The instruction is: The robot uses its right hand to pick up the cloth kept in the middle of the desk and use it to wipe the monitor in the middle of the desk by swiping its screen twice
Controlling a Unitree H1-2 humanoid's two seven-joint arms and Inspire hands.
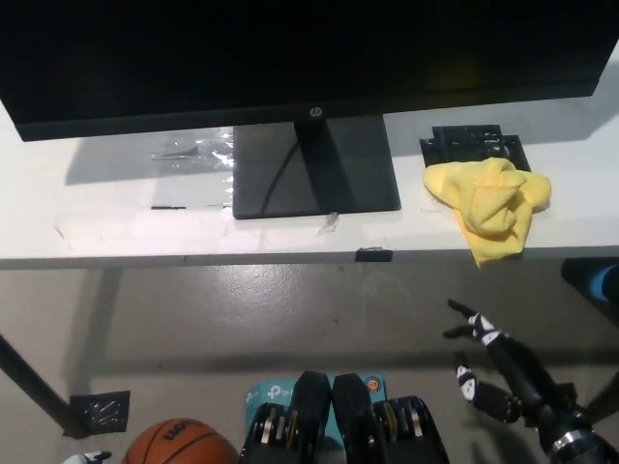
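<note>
One yellow cloth (491, 205) at 3 o'clock of the one monitor (290, 58) on the surface (116, 227); right hand (488, 367) below at 5 o'clock, fingers spread, empty. Left hand (87, 457) barely visible, state unclear.

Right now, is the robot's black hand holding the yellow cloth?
No. The yellow cloth lies on the desk, while the right hand hangs open below it.

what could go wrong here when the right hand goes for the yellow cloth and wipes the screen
The crumpled yellow cloth hangs over the front edge of the white desk, so a nudge from the open black right hand, now below desk level, might drag it to the floor. It also partly covers flat patches of shiny black tape or plastic. Pressing hard may rock the black monitor on its flat stand.
</note>
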